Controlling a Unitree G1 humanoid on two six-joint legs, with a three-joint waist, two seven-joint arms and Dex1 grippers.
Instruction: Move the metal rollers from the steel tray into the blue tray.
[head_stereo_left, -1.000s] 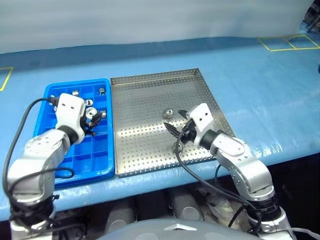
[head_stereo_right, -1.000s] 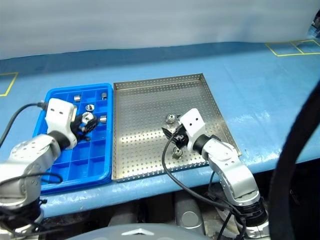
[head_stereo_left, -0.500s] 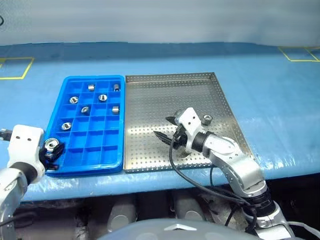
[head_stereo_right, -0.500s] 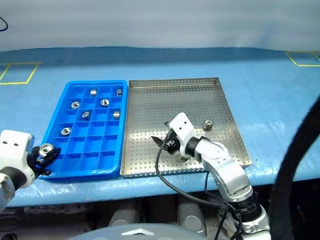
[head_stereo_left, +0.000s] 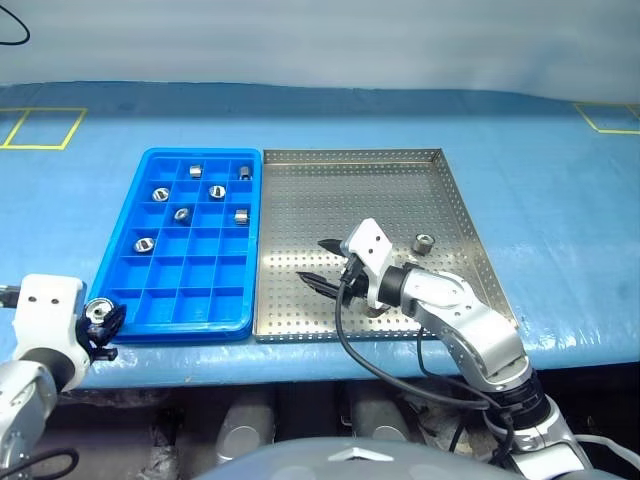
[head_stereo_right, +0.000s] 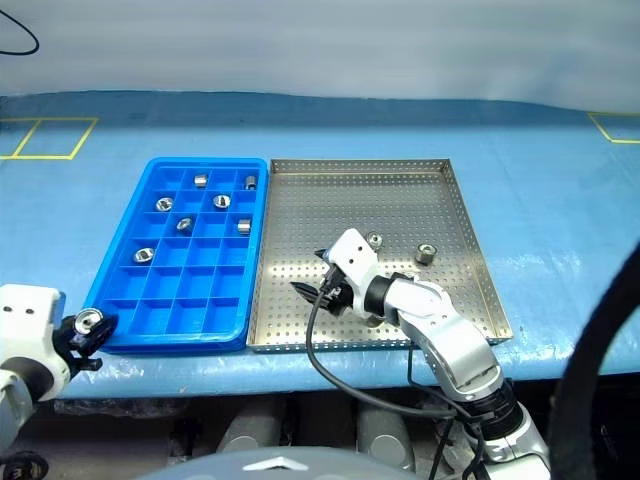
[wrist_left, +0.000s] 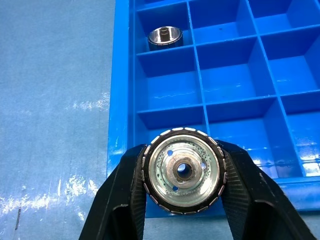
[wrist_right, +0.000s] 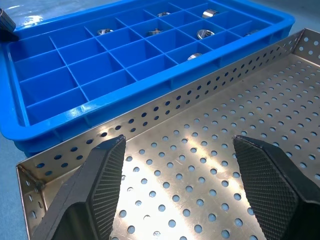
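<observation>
We hold a roller (wrist_left: 182, 170) pinched in our left tool (head_stereo_left: 100, 322) at lower left, just off the blue tray's (head_stereo_left: 118, 325) near corner with empty cells up-right, while our right tool (head_stereo_left: 316, 264) gapes empty over the steel tray (head_stereo_left: 350, 190), two rollers (head_stereo_right: 426, 253) to its right.

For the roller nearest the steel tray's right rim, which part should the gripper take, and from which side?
Its round outer wall, a finger each side, from above: the roller seems to stand on end, hole upward, on the steel tray.
</observation>
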